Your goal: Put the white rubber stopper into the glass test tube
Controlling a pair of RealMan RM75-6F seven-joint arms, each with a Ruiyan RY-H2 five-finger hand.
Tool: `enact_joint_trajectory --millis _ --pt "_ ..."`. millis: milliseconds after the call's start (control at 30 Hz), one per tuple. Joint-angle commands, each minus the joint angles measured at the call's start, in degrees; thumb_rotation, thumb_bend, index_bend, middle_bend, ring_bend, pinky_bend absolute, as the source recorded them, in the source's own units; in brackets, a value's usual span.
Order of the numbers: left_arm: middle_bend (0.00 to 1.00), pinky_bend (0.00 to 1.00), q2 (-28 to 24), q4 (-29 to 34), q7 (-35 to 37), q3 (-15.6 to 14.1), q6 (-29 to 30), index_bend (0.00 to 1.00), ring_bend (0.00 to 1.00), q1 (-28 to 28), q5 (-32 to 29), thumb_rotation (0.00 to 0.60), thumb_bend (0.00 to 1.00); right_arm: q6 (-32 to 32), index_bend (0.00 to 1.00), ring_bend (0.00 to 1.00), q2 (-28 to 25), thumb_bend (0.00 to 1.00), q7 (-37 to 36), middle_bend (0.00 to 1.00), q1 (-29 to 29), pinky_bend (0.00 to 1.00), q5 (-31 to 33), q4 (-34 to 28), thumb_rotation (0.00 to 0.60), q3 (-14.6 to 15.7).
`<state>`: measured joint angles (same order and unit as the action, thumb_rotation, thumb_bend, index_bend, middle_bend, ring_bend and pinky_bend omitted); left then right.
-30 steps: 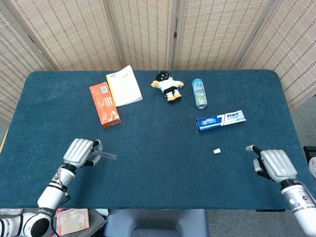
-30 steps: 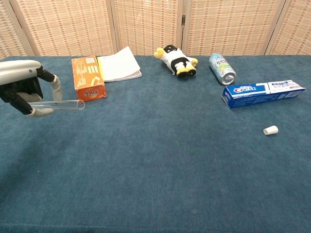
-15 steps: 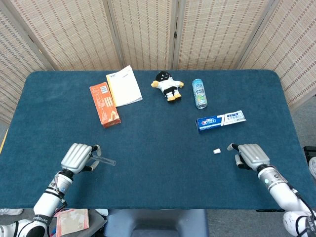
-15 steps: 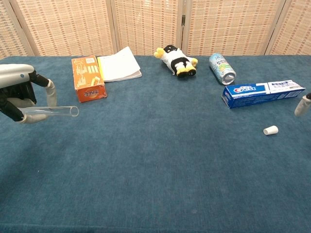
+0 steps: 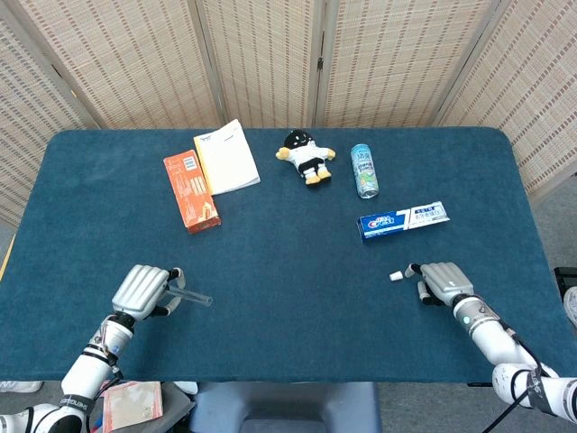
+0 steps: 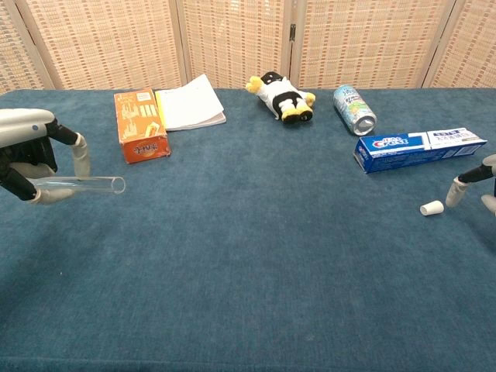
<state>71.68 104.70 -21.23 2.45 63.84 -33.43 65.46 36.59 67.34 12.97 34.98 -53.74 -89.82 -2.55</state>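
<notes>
The small white rubber stopper [image 5: 396, 275] [image 6: 432, 208] lies on its side on the blue table, right of centre. My right hand [image 5: 443, 281] [image 6: 477, 184] sits just to its right, fingers apart, with one fingertip [image 6: 455, 194] close beside the stopper but apart from it. At the near left, my left hand [image 5: 143, 290] [image 6: 35, 155] holds the clear glass test tube [image 5: 190, 295] [image 6: 81, 185] level above the table, its open mouth pointing right.
A blue toothpaste box [image 5: 403, 220] [image 6: 420, 149] lies just behind the stopper. Further back are a can [image 5: 364, 170], a plush toy [image 5: 305, 156], a white booklet [image 5: 226, 157] and an orange box [image 5: 190, 190].
My right hand has moved in from the near right edge to just beside the stopper. My left hand has drawn the test tube slightly back.
</notes>
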Motion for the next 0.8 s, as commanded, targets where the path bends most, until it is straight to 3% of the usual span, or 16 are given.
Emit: enact_joint_trajectory --millis 33,367,800 --pt "1.00 1.00 0.0 0.0 0.0 0.1 0.0 0.55 1.00 0.1 0.1 0.600 0.36 -0.4 0.26 0.98 0.6 0.72 -0.2 0.96 0.5 0.93 0.4 0.9 0.600 0.4" --pt "1.00 1.00 0.1 -0.4 0.2 0.3 -0.4 0.55 1.00 0.6 0.2 0.600 0.36 0.3 0.26 0.98 2.1 0.72 -0.6 0.96 1.9 0.93 -1.0 1.6 0.600 0.8" --pt "1.00 1.00 0.2 -0.6 0.5 0.4 -1.1 0.55 1.00 1.0 0.7 0.600 0.36 4.0 0.26 0.98 0.0 0.72 1.8 0.96 2.4 0.93 -2.9 -4.4 0.600 1.9"
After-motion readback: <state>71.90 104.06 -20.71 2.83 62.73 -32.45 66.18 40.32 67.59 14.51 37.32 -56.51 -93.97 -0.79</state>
